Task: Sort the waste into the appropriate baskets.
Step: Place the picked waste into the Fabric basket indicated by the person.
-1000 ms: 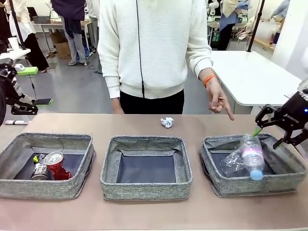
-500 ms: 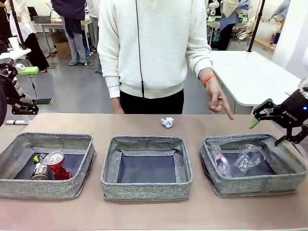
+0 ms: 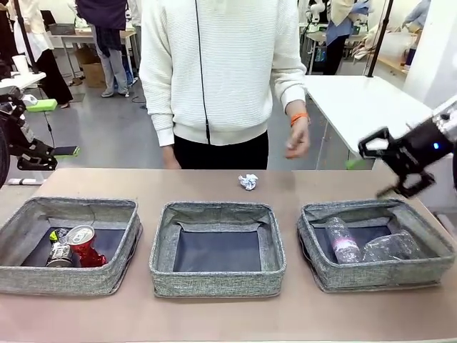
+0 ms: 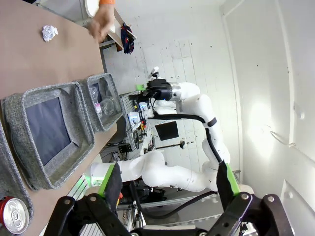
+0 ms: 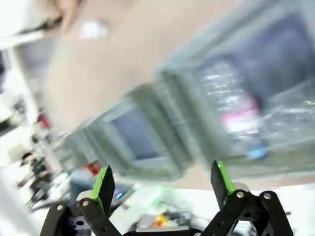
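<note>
Since a second ago the clear bottle [image 3: 343, 241] has dropped out of the right hand [image 3: 391, 166] and now lies in the right basket [image 3: 376, 274] beside the clear plastic cup [image 3: 390, 246]. That hand has risen above the basket's far corner, fingers apart and empty. At the counter's [image 3: 214, 318] left edge, the left hand [image 4: 169, 182] also stands with fingers apart, holding nothing. Both cans, the crushed red can [image 3: 84, 246] and the silver-dark can [image 3: 60, 255], sit in the left basket [image 3: 64, 279]; the middle basket [image 3: 218, 280] holds nothing. Beyond it on the counter lies the paper ball [image 3: 248, 181], near the person's hand [image 3: 298, 143].

My front picture is bright and sharp, with soft shadows inside the baskets [image 3: 216, 246]. My right wrist picture is all smeared with blur. My left wrist picture bends at its edges.
</note>
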Controlling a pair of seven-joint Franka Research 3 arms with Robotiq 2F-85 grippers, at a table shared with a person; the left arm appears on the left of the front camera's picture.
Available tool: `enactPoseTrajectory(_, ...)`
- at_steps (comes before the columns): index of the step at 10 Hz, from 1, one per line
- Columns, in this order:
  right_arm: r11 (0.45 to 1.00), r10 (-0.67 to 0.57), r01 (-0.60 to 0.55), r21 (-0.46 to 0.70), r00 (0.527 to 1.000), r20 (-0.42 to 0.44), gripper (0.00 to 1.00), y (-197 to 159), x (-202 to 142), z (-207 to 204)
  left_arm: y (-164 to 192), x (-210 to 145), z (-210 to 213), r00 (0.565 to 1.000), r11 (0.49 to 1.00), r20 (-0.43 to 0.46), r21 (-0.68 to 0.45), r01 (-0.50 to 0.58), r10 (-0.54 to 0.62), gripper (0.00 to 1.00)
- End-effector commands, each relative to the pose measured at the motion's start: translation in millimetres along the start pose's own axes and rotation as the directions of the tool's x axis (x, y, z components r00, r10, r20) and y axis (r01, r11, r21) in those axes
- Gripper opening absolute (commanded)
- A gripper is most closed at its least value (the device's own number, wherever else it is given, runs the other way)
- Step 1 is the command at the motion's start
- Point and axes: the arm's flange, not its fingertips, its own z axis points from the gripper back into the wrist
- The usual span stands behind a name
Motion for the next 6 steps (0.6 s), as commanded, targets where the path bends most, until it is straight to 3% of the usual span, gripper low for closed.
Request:
enactPoseTrajectory(1,0.862,0.257,-0.1,0.496,0.931,-0.26,1.0,41.7,0.5,8.1,-3.1,-2.1,-0.9,1.0,1.0,0.004,-0.016,0.006,-0.006,1.0)
enactPoseTrajectory(2,0.818,0.302,-0.069,0.571,0.897,-0.323,1.0,55.9,1.4,7.4,-3.1,-2.1,-0.9,1.0,1.0,0.004,-0.016,0.006,-0.006,1.0)
enactPoseTrajectory(3,0.743,0.377,-0.066,0.666,0.864,-0.334,1.0,64.6,1.1,6.6,-3.1,-2.1,-0.9,1.0,1.0,0.004,-0.016,0.006,-0.006,1.0)
enactPoseTrajectory(4,0.708,0.41,-0.065,0.703,0.849,-0.335,1.0,66.3,0.6,5.3,-3.1,-2.1,-0.9,1.0,1.0,0.004,-0.016,0.006,-0.006,1.0)
enactPoseTrajectory(6,0.657,0.492,-0.129,0.742,0.819,-0.294,1.0,40.6,-3.1,4.8,-3.1,-2.1,-0.9,1.0,1.0,0.004,-0.016,0.006,-0.006,1.0)
